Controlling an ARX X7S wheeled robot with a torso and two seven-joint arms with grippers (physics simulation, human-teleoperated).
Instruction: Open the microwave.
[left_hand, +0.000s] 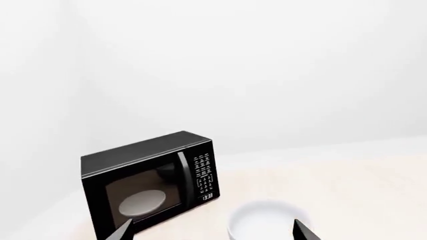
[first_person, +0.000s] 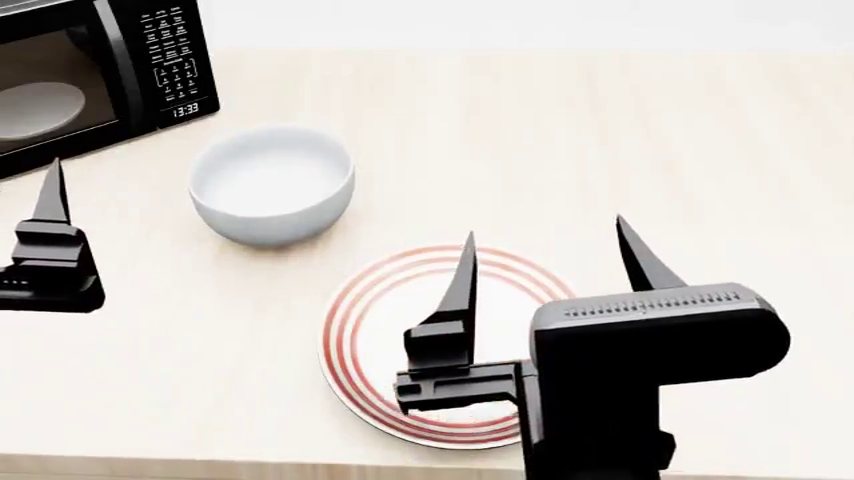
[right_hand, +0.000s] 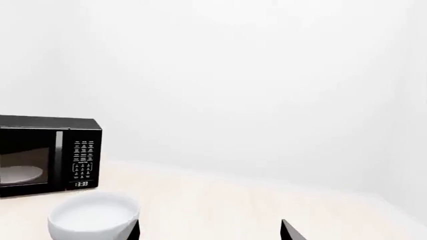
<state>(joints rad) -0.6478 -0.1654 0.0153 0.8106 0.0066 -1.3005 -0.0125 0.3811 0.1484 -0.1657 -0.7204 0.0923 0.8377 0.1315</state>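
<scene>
The microwave (first_person: 94, 70) is a glossy black box at the table's far left, with its glass door shut and the white turntable showing through it. Its keypad and clock are on the right side of its front. It also shows in the left wrist view (left_hand: 147, 182) and the right wrist view (right_hand: 47, 155). My left gripper (left_hand: 213, 232) is open and empty, in front of the microwave and apart from it; only one of its fingers (first_person: 51, 200) shows in the head view. My right gripper (first_person: 550, 265) is open and empty above a plate, and also shows in the right wrist view (right_hand: 211, 231).
A white bowl (first_person: 274, 185) stands just right of the microwave's front, between the two grippers. A white plate with red rings (first_person: 400, 330) lies near the table's front edge under my right gripper. The pale wooden table (first_person: 667, 150) stretches to the right.
</scene>
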